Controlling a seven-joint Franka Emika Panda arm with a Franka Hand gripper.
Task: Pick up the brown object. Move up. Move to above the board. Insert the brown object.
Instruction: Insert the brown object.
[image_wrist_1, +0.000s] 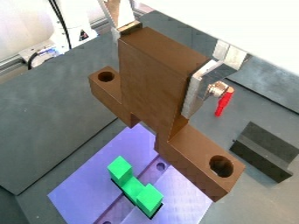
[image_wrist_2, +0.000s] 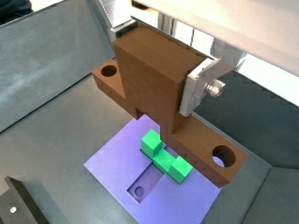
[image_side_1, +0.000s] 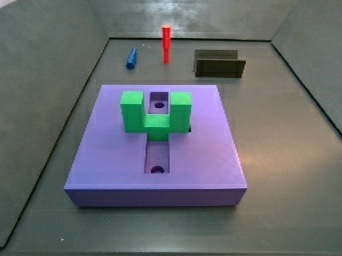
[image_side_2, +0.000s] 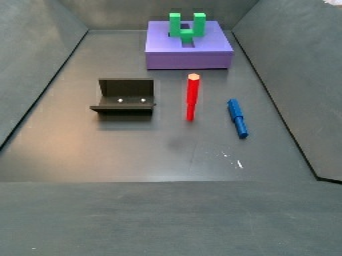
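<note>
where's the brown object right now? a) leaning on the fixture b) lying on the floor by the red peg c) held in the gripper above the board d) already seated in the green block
c: both wrist views show the brown object clamped between the gripper's silver fingers, with the board and green block below it; neither side view shows it anywhere on the floor.

Gripper shows in both wrist views only, up over the board, clamped across the brown object. Fingers are flat silver plates, bare brushed metal, squared edges. One round silver fastener head on the near plate's outer face in a wrist view. White housing behind the fingers. Markings: can't tell.
</note>
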